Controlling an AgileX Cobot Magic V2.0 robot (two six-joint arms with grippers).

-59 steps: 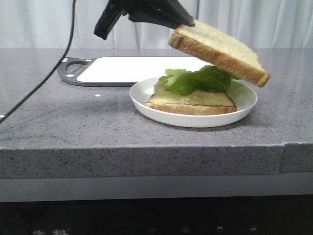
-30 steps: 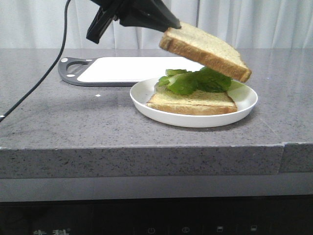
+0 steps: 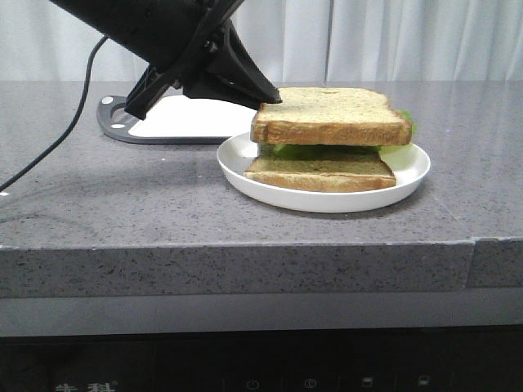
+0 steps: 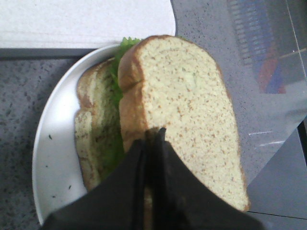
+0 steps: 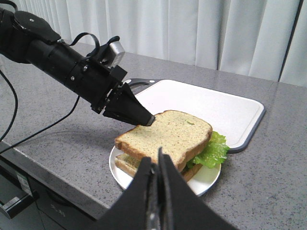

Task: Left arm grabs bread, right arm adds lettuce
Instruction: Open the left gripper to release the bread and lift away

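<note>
The bread [image 3: 331, 114] lies level on the lettuce [image 3: 327, 151], which covers a thinner bottom slice [image 3: 323, 173] on a white plate [image 3: 327, 200]. My left gripper [image 3: 274, 96] is shut on the bread's left edge, and its fingertips pinch the crust in the left wrist view [image 4: 152, 134]. There the bread [image 4: 192, 110] hides most of the lettuce [image 4: 125, 45]. My right gripper [image 5: 156, 155] is shut and empty, apart from the sandwich, on the side of the counter's front edge. It looks at the bread [image 5: 168, 132], the lettuce [image 5: 213, 151] and the left gripper [image 5: 149, 120]. The right arm is out of the front view.
A white cutting board [image 3: 184, 122] with a dark rim lies behind the plate, partly hidden by the left arm. A black cable [image 3: 57, 143] trails over the grey counter at the left. The counter's front edge [image 3: 245, 245] runs below the plate.
The left arm has come down and to the left. The bread has gone from tilted in the air over the lettuce to lying level on it.
</note>
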